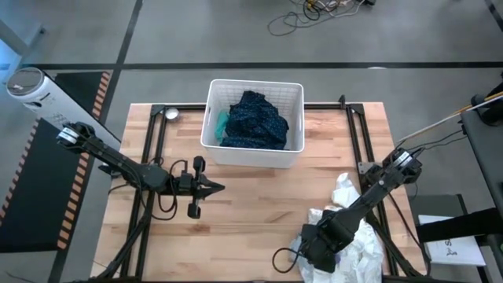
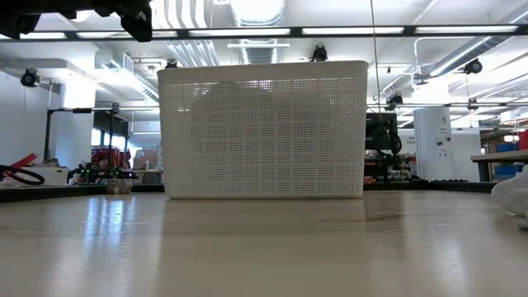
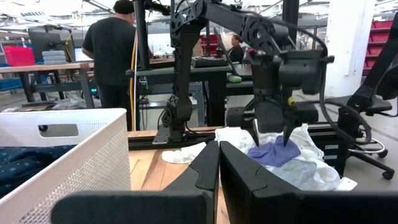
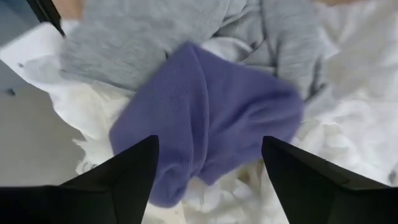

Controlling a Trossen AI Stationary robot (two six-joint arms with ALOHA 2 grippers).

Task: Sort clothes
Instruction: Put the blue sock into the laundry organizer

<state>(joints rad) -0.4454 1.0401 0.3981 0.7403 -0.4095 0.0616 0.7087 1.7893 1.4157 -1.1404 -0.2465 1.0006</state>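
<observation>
Right pincer (image 4: 208,165) over the laundry pile at 5 o'clock.
Its fingers spread above the purple garment (image 4: 211,124); left pincer (image 1: 216,187) pressed together mid-worktop.

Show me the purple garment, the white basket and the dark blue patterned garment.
purple garment (image 4: 211,118): right wrist view, middle of the cloth.
white basket (image 1: 253,155): high view, near wall.
dark blue patterned garment (image 1: 255,119): high view, middle of the heap.
</observation>
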